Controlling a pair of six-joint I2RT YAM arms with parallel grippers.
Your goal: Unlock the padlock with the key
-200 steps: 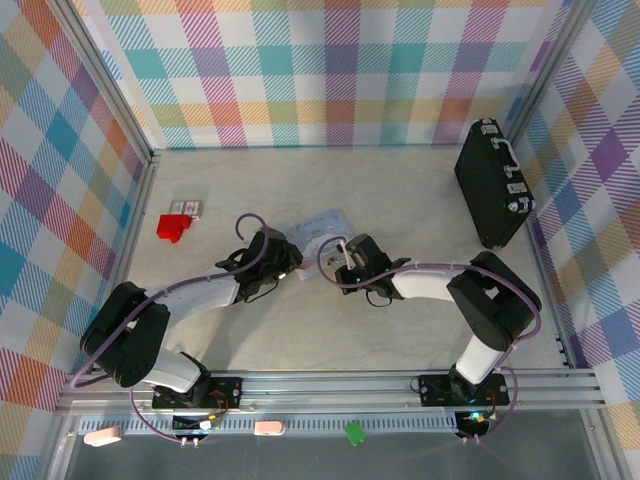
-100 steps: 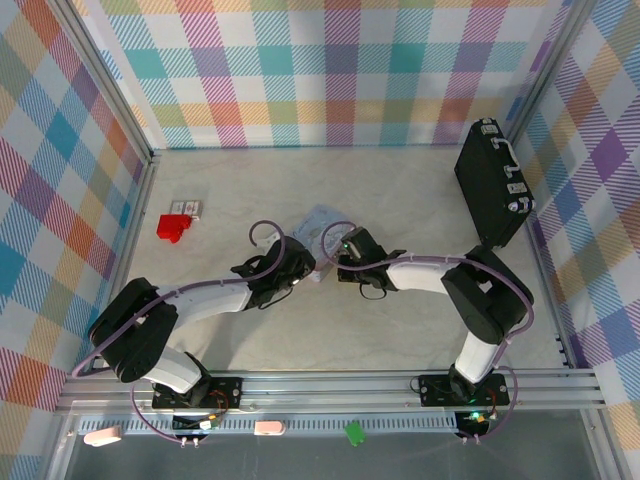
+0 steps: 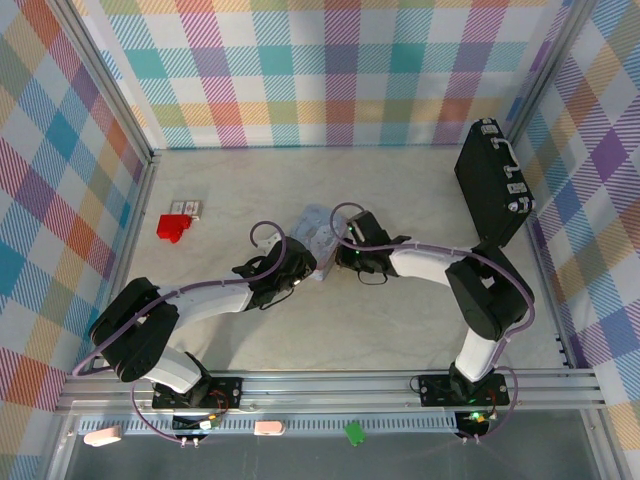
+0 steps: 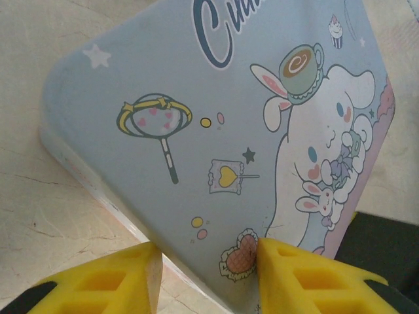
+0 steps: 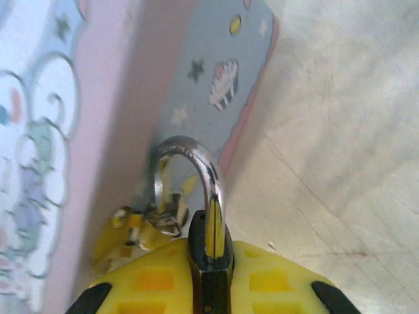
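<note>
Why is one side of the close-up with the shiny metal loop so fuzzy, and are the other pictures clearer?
Right wrist view: the padlock shows a sharp silvery loop with a bright glint, the tin beside it blurred. Left wrist view: the tin's print is crisp. Top view: even light, soft shadows.

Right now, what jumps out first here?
The cartoon tin mid-table, with both hands at it: the left hand at its near-left corner, the right hand pinching a padlock at its side. A black case sits by the right wall, and a red block lies far left.
</note>
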